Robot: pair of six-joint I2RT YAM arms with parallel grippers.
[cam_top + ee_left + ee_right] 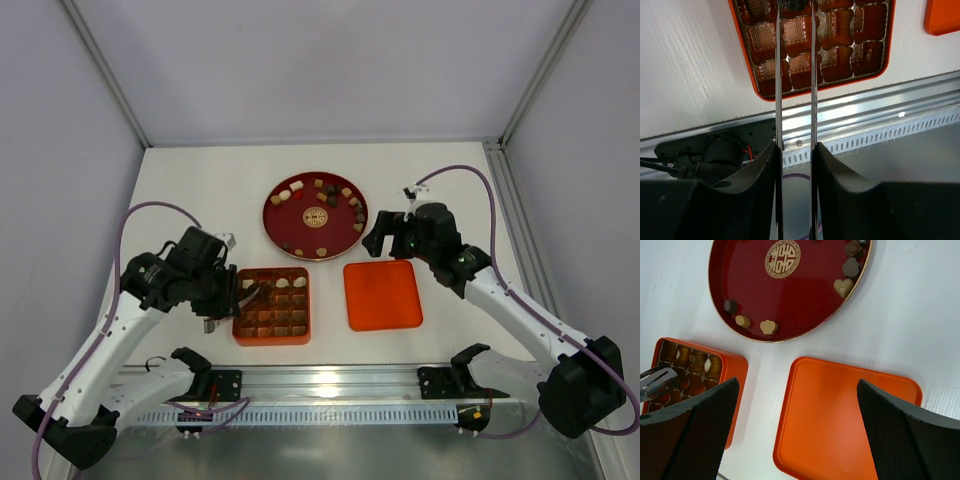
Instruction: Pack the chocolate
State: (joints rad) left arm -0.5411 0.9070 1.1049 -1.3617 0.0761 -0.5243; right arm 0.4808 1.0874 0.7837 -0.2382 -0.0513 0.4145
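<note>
Chocolate pieces (pixel 327 194), dark, light brown and cream, lie round the rim of a round red tray (pixel 292 216); some show in the right wrist view (pixel 843 287). A few sit in the back row of the orange gridded box (pixel 272 337), seen also at the right wrist view's left (pixel 699 361). My left gripper (pixel 218 296) (pixel 795 150) is shut on thin metal tongs (pixel 813 75) whose tips reach over the box (pixel 751 70); a dark piece (pixel 795 4) shows between the tips. My right gripper (pixel 378 238) (pixel 797 385) is open and empty above the flat orange lid (pixel 845 420).
The lid (pixel 382 294) lies right of the box. A metal rail (pixel 330 383) runs along the near table edge. White walls close in the back and sides.
</note>
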